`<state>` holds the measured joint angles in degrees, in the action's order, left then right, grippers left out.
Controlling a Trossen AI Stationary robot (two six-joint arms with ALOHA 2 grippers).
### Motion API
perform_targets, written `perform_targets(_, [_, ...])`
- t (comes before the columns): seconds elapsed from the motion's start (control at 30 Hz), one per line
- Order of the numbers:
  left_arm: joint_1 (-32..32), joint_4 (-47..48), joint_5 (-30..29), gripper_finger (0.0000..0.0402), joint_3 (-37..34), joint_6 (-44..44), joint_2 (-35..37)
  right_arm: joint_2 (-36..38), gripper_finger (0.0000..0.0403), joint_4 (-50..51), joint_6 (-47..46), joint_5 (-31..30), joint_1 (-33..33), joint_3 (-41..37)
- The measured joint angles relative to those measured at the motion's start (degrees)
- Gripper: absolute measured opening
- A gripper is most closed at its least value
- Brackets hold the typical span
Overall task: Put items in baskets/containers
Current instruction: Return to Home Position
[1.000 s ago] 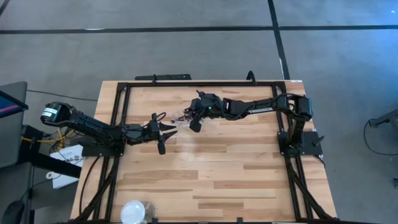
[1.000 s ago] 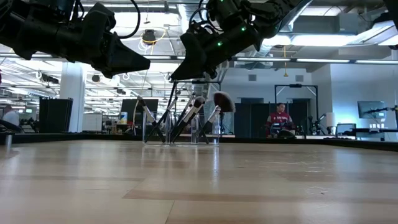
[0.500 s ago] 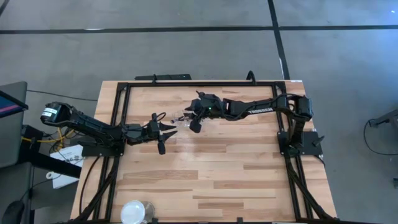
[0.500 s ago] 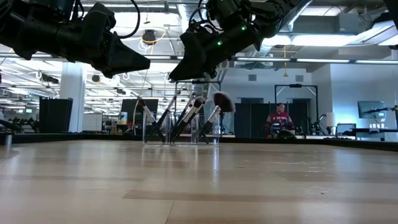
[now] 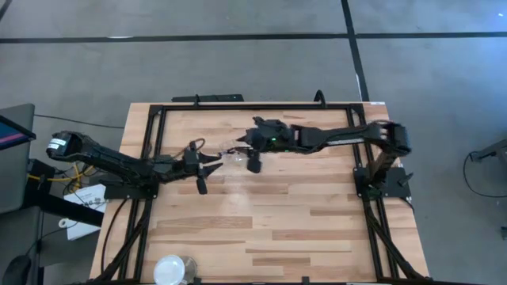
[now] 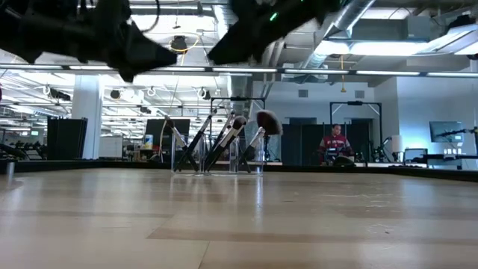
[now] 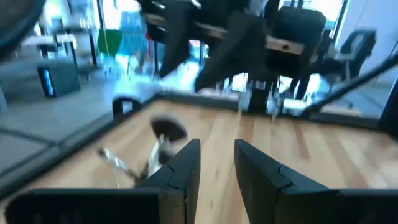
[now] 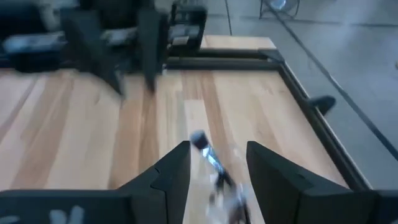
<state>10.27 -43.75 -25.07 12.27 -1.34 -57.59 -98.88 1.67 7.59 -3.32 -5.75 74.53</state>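
While both arms hang over the far half of the tabletop (image 5: 277, 222), neither claw carries anything. The left claw (image 5: 207, 168) shows only a narrow bare slot between its fingers (image 7: 183, 168) in its wrist view, and the right claw (image 5: 247, 152) stands somewhat wider, a brush and the clear container in view between its fingers (image 8: 174, 174). Between the two, just beside each, sits the clear container (image 5: 231, 153). From the left claw it lies straight ahead toward the right arm, and from the right claw straight ahead toward the left arm, so the claws face one another across it; the right one looks slightly the nearer. In the low view the makeup brushes (image 6: 228, 138) stand inside the container (image 6: 216, 161), handles down and bristles up. Their long axes lean at different slants, so the heads fan out above the rim. Both claws sit well above those heads, blurred at the top of that view. Judging by this, the filling looks done and what remains is to pull back. Each arm would best draw away along its own line, away from the container, keeping height so that no finger clips a leaning brush head. The round white and clear object (image 5: 170, 269) sits far off at the near edge.
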Motion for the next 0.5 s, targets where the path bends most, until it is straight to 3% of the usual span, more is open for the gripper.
perform_targets(0.17, [1.2, 11.0, -0.9, 0.0095, 0.0, 4.2, 13.3, 11.5, 0.0138, 14.3, -1.2, -3.1, 2.3, -1.6])
perform_targets(0.5, [3.7, 31.8, -4.1, 0.0073, 0.0, 4.1, 42.2, 41.4, 0.0128, 4.7, -2.8, -2.7, 1.8, -33.0])
